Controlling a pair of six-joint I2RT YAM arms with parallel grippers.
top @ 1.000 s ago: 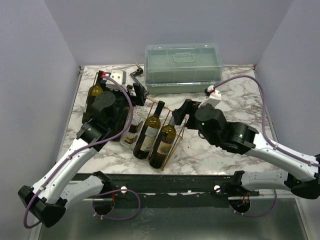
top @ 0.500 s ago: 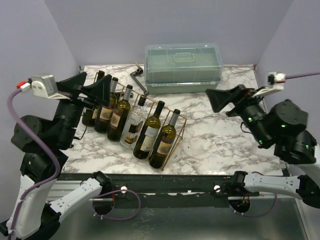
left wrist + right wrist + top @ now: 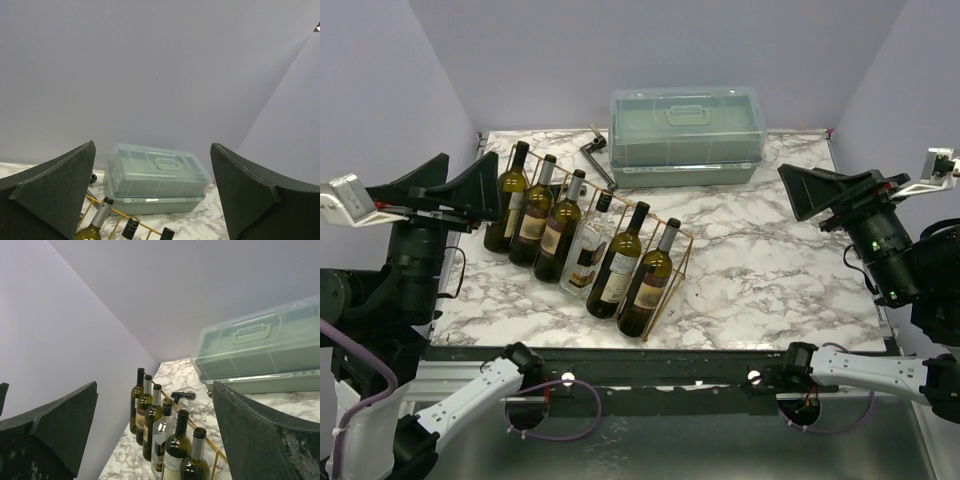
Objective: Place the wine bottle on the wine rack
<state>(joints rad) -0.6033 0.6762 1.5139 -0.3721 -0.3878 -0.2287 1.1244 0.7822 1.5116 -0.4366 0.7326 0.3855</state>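
Since neither hand carries anything, the job looks finished as far as these views go. Nearest the arm bases, the left hand (image 3: 455,182) hangs high off the left edge of the tabletop (image 3: 770,285), fingers spread wide and empty. The right hand (image 3: 835,190) sits high over the right edge, splayed wide around nothing. Between them, well apart from both, the wine rack (image 3: 684,246) runs slantwise across the marble. Six wine bottles (image 3: 618,268) lie side by side in it, necks pointing away, every slot seemingly filled. No loose bottle shows on the marble. Beyond the rack lie a small dark tool (image 3: 594,154) and the green lidded box (image 3: 686,128), shut. I judge nothing is left to place.
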